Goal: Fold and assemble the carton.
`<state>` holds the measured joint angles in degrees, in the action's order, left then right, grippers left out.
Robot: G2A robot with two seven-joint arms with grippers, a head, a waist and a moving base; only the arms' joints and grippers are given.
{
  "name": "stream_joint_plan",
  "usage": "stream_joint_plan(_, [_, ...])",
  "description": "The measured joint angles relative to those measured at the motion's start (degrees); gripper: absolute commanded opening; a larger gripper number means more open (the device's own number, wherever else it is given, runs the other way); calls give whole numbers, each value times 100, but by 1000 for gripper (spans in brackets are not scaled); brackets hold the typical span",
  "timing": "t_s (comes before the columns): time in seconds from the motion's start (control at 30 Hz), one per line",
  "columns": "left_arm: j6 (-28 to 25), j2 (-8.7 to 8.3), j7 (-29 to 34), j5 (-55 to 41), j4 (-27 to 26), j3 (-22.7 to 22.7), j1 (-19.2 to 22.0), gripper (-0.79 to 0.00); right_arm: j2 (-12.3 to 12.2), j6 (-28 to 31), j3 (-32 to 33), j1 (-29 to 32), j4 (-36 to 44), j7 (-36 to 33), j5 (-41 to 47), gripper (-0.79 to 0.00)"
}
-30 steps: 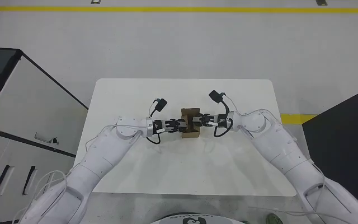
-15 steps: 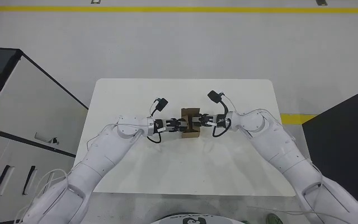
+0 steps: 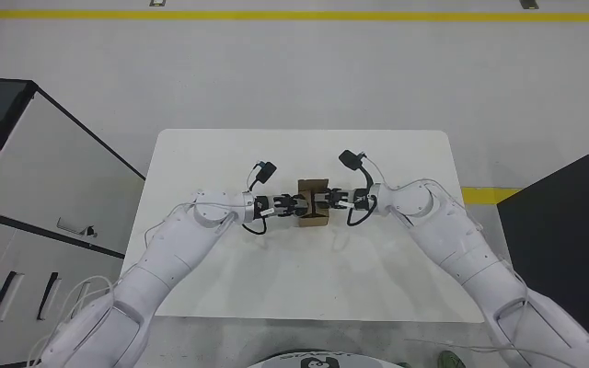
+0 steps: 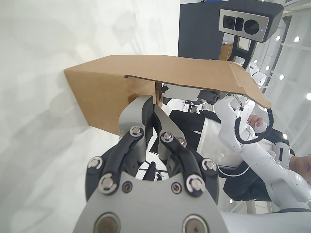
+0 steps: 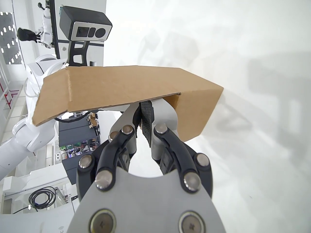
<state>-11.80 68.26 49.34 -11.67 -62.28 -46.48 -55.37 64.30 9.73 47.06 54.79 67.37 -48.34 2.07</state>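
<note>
Cardboard carton (image 3: 314, 201), plain brown and part-folded, sits at ctr of the white table (image 3: 230, 156), worked from both ends by the shut, empty grippers of a two-armed robot. At one end is the left gripper (image 3: 292, 204), at the opposite end the right gripper (image 3: 334, 197), w/ the box squarely btwn them and the arms stretched nearly in line across the tabletop. Seen from the left wrist, the left gripper (image 4: 153, 107) has its fingers (image 4: 132, 115) drawn together, tips against the carton (image 4: 107, 98) w/ nothing btwn the pads. A long panel of the box runs out over the fingers and ends in a narrow creased flap. Right wrist view is much the same: the right gripper (image 5: 145, 110) is shut on nothing, tips against the carton (image 5: 121, 86), black pad (image 5: 147, 112) pressed to pad, w/ the broad panel overhead and a short side wall down against the table. Beyond the box each wrist view catches the other arm's wrist camera (image 4: 245, 22), grey-faced on a black bracket (image 5: 85, 31). Off the table on the right arm's side stands a dark cabinet (image 3: 28, 120); a yellow floor line (image 3: 294, 14) runs past the far end.
</note>
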Motion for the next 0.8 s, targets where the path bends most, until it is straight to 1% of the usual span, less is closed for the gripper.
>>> stream_joint_plan(0.53, [75, 57, -19, 197, 27, 6, 7, -785, 59, -33, 10, 1, -48, -104, -95, -785])
stream_joint_plan(0.8, [30, 63, -13, 187, 31, -76, -18, -785, 66, -32, 76, 14, -27, -96, -168, -785])
